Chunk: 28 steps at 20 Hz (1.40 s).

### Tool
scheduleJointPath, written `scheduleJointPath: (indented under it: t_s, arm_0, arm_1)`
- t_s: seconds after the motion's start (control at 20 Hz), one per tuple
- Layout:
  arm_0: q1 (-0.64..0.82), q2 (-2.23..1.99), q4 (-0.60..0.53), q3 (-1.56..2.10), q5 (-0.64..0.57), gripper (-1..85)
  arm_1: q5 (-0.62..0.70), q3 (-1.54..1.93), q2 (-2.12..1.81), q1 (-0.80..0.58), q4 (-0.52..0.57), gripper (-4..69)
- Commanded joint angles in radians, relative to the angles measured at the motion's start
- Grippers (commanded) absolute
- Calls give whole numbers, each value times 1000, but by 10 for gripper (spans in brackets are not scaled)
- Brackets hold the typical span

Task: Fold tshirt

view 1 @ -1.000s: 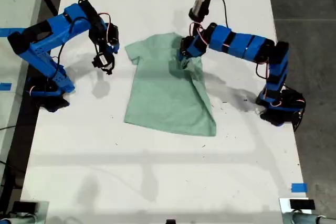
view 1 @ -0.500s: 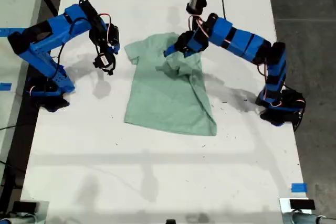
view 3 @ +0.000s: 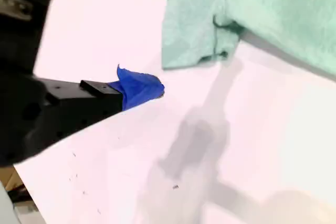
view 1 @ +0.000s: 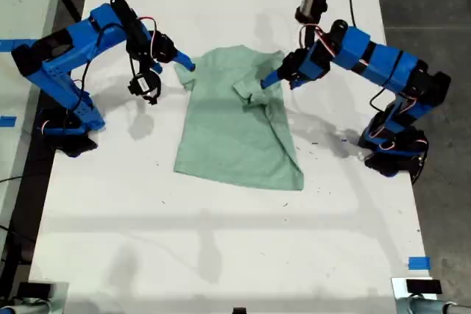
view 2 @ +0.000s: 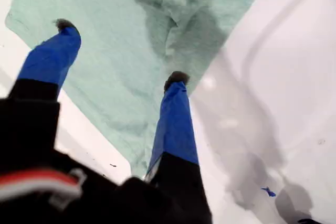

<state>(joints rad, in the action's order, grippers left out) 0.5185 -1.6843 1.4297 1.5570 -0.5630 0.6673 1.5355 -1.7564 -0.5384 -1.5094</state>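
While the tshirt (view 1: 235, 119) is lying mostly flat on the white table (view 1: 221, 240), one sleeve is sitting folded over onto its body in a rumpled bunch, near the collar end. In the exterior view the garment is lying between the two arms.

My first gripper (view 1: 274, 79) is hanging just above that bunched sleeve, on the shirt's edge toward the exterior view's right. Its two blue fingers (view 2: 176, 124) are standing wide apart with nothing between them; in the first wrist view the mint cloth (view 2: 121, 61) is spreading beneath and beyond both tips, and the crumpled fold is lying just ahead of them. I cannot tell whether the tips are touching the fabric.

My second gripper (view 1: 165, 64) is hovering beside the other sleeve (view 3: 197, 35), at the shirt's edge toward the exterior view's left. In the second wrist view only one blue fingertip (view 3: 139, 87) is showing, pointing at the sleeve hem but apart from it, over bare table. Whether its jaws are spread or pressed together I cannot tell.

A piece of blue tape (view 1: 418, 262) is sitting on the table well away from both grippers.
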Motion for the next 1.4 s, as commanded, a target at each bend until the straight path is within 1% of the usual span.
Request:
scheduleJointPath:
  t_s: [0.0,0.15,0.4,0.7,0.75,0.8,0.85,0.9,1.0,1.05,1.2,1.35]
  arm_0:
    - [41,28,71,-155,-67,380]
    - [95,106,72,-201,-95,378]
    - [152,342,5,-270,-141,378]
    - [184,752,12,-565,-163,382]
    - [193,818,20,-614,-163,371]
    - [201,885,48,-672,-158,347]
    - [207,931,61,-707,-156,297]
    - [209,950,61,-715,-152,229]
    - [213,957,64,-713,-132,25]
    - [213,948,72,-707,-117,1]
    - [199,879,86,-692,-100,1]
    - [196,756,155,-681,-100,1]
  arm_1:
    - [-20,18,-112,20,40,309]
    - [-28,44,-141,23,46,309]
    - [-35,63,-172,37,44,309]
    - [-52,152,-296,40,38,306]
    - [-55,170,-319,41,38,305]
    - [-57,187,-341,41,38,305]
    - [-58,204,-359,41,38,304]
    - [-58,219,-374,40,38,303]
    - [-60,244,-393,35,41,303]
    - [-60,252,-397,32,43,303]
    - [-63,273,-410,32,51,302]
    - [-67,305,-437,28,52,301]
